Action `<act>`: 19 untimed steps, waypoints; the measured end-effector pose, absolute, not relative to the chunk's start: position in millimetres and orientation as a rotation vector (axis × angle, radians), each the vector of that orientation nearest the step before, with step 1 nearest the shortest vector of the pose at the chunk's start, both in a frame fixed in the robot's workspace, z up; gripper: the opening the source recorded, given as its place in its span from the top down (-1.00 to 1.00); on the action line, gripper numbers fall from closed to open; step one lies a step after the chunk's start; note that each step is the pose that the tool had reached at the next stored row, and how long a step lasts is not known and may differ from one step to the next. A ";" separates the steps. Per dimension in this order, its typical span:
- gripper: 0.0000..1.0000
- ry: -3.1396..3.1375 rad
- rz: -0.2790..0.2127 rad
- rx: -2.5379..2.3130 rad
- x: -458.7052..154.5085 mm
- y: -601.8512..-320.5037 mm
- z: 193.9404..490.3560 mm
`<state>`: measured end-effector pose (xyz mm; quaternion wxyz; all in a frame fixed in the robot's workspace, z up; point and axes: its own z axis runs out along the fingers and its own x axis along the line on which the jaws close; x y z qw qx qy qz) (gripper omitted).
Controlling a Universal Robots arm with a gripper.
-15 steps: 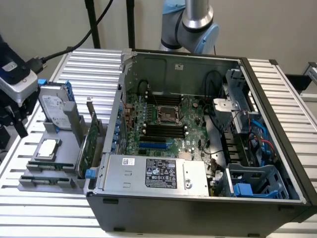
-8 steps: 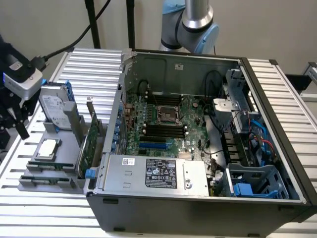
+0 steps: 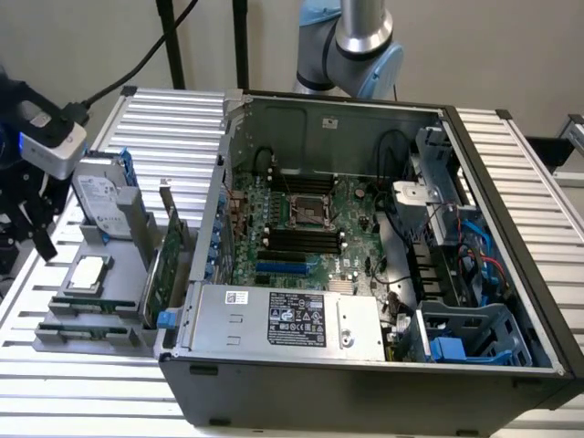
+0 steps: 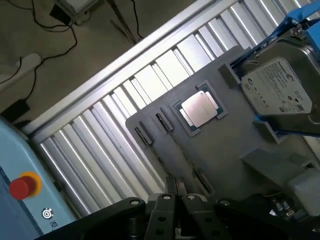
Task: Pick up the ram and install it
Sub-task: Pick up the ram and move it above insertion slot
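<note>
Two green strips stand on their long edges, side by side, at the near end of the grey tray [image 4: 239, 144] in the exterior view: one ram stick [image 3: 88, 307] and a second ram stick [image 3: 80, 330], both well apart from the open computer case [image 3: 365, 388] on the exterior view's right. My gripper [image 4: 174, 191] hangs over that tray, close to its edge. How far it stands open I cannot tell, but with both sticks in their places I judge that I hold nothing. Further along the tray sit the square processor chip [image 4: 200, 107] and a hard drive [image 4: 277, 90] standing in its blue holder. A larger expansion card [image 3: 164, 265] stands upright between the tray and the case. Inside the case, the black memory slots [image 3: 301, 239] just below the processor socket look empty, so I take it no stick is installed yet. I expect a stick like this to be very light and stiff but thin and easily harmed — a board that will not bend and should not be squeezed hard. I judge the safest hold is across its thickness near the middle of one long edge, on bare board, clear of the contact edge and the small chips.
</note>
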<state>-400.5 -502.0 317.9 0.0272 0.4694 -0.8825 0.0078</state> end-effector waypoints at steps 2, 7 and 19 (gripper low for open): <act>1.00 -2.699 0.026 1.500 -400.6 -502.0 317.0; 1.00 -2.631 0.027 1.621 -400.6 -502.0 315.4; 1.00 -2.448 0.025 1.905 -400.6 -501.9 311.9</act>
